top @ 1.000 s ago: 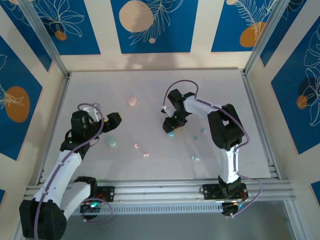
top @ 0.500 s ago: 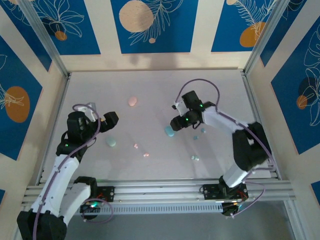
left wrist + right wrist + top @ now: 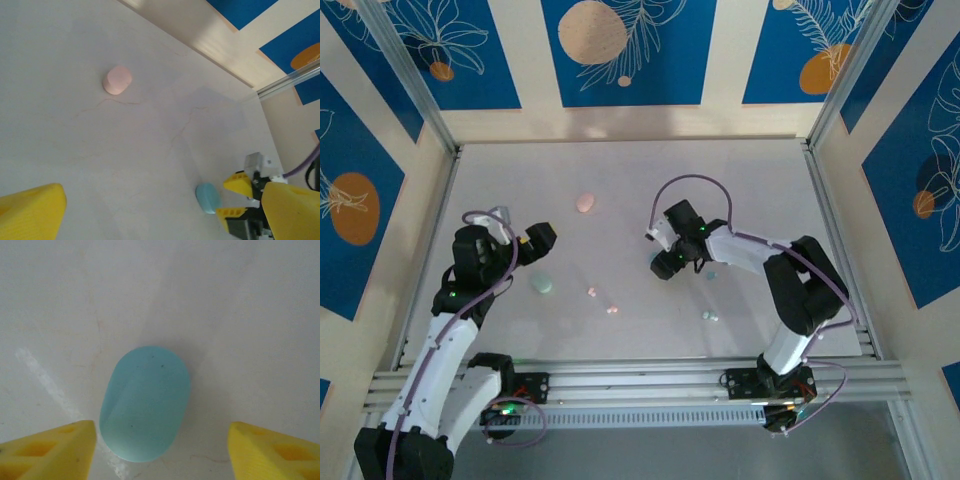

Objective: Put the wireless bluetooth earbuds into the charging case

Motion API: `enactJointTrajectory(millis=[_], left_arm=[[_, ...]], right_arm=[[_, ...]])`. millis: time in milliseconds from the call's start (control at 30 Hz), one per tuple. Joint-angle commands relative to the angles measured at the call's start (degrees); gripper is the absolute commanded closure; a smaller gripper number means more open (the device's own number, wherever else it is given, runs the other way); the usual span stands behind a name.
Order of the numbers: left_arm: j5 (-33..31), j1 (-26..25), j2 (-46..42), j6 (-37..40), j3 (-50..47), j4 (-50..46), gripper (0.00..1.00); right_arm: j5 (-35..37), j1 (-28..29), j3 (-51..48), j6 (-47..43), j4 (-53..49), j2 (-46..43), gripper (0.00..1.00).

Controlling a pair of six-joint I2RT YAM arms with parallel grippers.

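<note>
Top external view: a pale table [image 3: 760, 180] inside a walled frame, with both arms reaching in from the near edge.
Left jaws [image 3: 162, 200]: spread wide with nothing between them, above bare table on the left side.
Right jaws [image 3: 665, 262]: spread, with one yellow finger on each side of the blue case [image 3: 145, 410] and gripping nothing. In the right wrist view the finger on the left is just beside the case, and the other stands apart from it.
Blue case: shut, lying flat on the table near the middle, directly under the right jaws.
Pink case [image 3: 584, 202]: shut, alone toward the far side, well apart from both arms.
Pale green case [image 3: 542, 285]: shut, on the table near the left arm.
Pink earbuds [image 3: 591, 292]: two tiny buds loose on the table, near each other, between the pale green case and the right arm.
Pale blue earbud [image 3: 709, 316]: loose on the table toward the near edge, beside the right arm.
Earbuds and cases: every bud lies on the open table, apart from the cases.
</note>
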Motion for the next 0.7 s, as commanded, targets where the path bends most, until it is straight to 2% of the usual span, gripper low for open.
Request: enactJointTrajectory(millis=[0, 133, 233, 500, 667], left_arm=[[1.82, -0.13, -1.17, -0.09, -0.35, 1.8, 0.0], [2.6, -0.13, -1.07, 0.06, -0.53, 2.35, 0.0], [2.87, -0.13, -1.05, 0.21, -0.58, 2.31, 0.0], [4.39, -0.12, 0.23, -0.17, -0.85, 2.96, 0.04], [6.22, -0.21, 3.09, -1.67, -0.62, 3.56, 0.08]], right_arm=[[-0.19, 0.65, 3.24, -1.06, -3.54, 2.71, 0.25], [-2.32, 0.71, 5.59, 0.05, -5.35, 5.41, 0.27], [-1.1, 0.82, 6.68, 0.19, -6.06, 6.95, 0.3], [-1.89, 0.91, 6.58, -1.87, -6.0, 7.74, 0.48], [-2.01, 1.08, 4.71, -3.29, -2.64, 5.13, 0.55]])
